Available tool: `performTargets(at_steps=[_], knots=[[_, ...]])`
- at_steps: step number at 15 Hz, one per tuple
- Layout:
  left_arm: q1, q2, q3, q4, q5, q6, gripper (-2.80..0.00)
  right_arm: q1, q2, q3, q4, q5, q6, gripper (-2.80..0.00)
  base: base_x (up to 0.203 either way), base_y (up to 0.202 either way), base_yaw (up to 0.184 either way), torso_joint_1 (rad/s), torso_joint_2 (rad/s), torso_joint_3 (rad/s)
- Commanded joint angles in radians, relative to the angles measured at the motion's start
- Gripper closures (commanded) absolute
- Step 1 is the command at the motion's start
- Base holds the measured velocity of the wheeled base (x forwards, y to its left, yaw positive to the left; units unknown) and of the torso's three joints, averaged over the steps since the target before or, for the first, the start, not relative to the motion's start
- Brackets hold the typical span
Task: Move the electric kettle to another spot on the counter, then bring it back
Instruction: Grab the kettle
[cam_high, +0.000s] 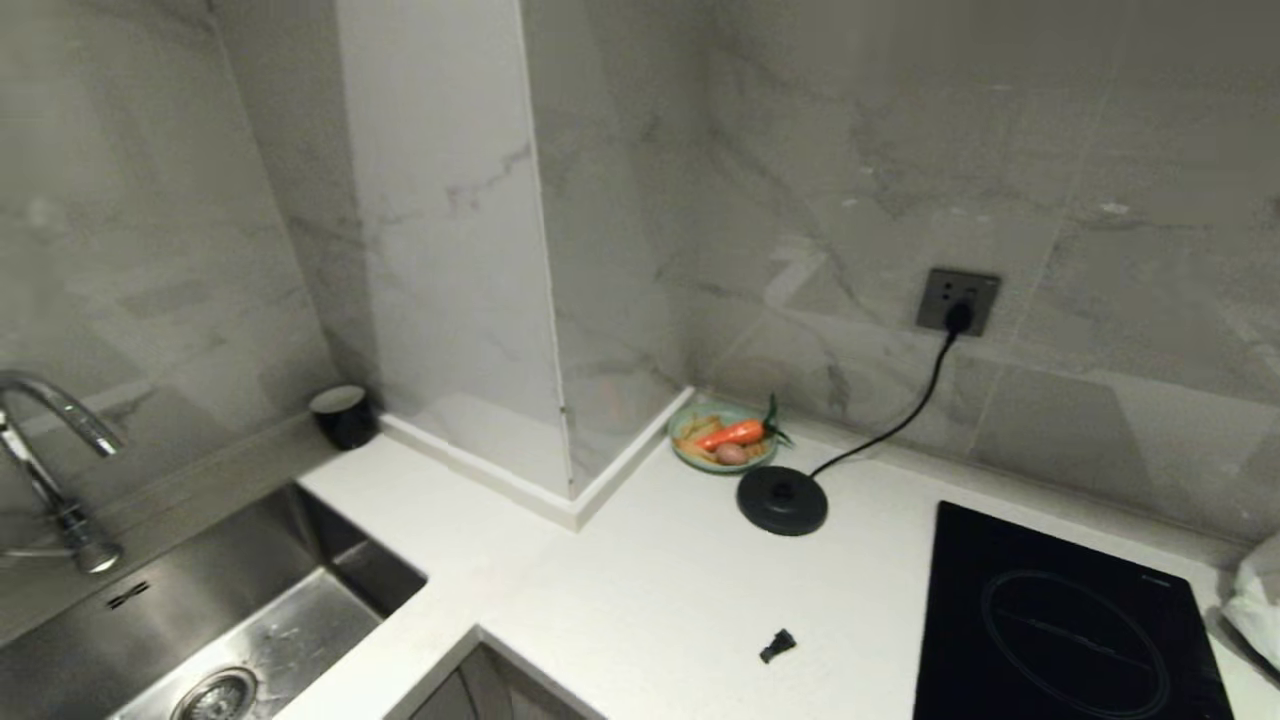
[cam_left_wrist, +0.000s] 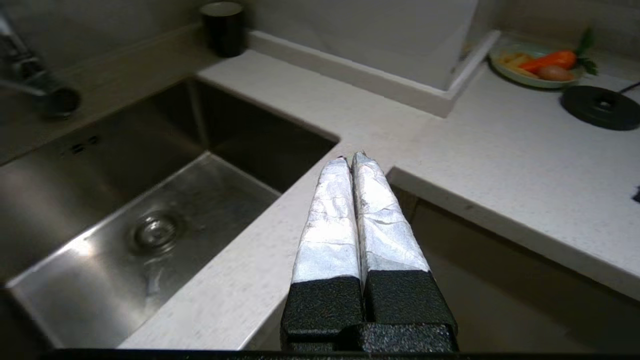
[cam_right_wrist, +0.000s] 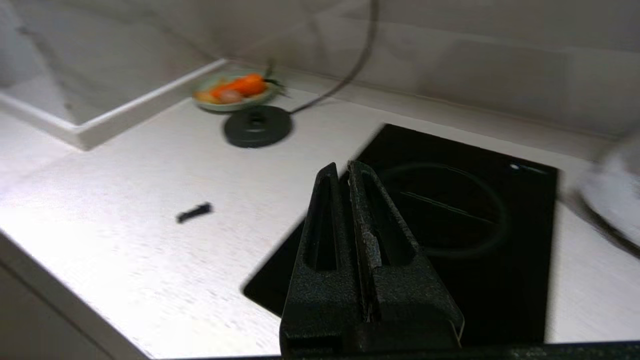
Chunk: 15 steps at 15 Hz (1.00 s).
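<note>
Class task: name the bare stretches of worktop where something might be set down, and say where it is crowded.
Free: the counter between sink and hob, save a small black bit. Crowded: the back corner, holding plate, kettle base and cord.

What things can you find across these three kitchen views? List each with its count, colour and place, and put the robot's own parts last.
counter: one, white speckled, around the sink and hob.
kettle base: one, black disc, corded to the wall socket; no kettle in view.
plate: one, pale green, holding a carrot, behind the base.
cup: one, black, beside the wall column.
sink: one, steel, left.
tap: one, chrome, over the sink.
hob: one, black, right.
small black piece: one, on the counter.
left gripper: shut, foil-wrapped, off the counter edge.
right gripper: shut, black, over the hob.
</note>
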Motion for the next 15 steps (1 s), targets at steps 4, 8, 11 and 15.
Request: performTargets(at_steps=[4,8,11,15], knots=[[0.000,0.000,0.000,0.001,0.000,-0.001,0.00,0.000,0.001,0.000,0.000,0.000,-0.001,0.00,-0.001,-0.006,0.174,0.003,0.01,0.002],[0.000,0.000,-0.001,0.002,0.000,-0.001,0.00,0.000,0.000,0.000,0.000,0.000,-0.001,0.00,0.000,-0.004,0.139,-0.001,0.01,0.005],[0.002,0.000,0.001,0.000,0.000,-0.001,0.00,0.000,0.000,0.000,0.000,0.000,-0.001,0.00,0.000,0.000,0.000,0.000,0.00,0.000],[0.002,0.000,0.001,0.000,0.000,-0.001,0.00,0.000,0.002,0.000,0.000,0.000,-0.001,0.00,0.000,0.000,0.000,0.000,0.00,0.000]])
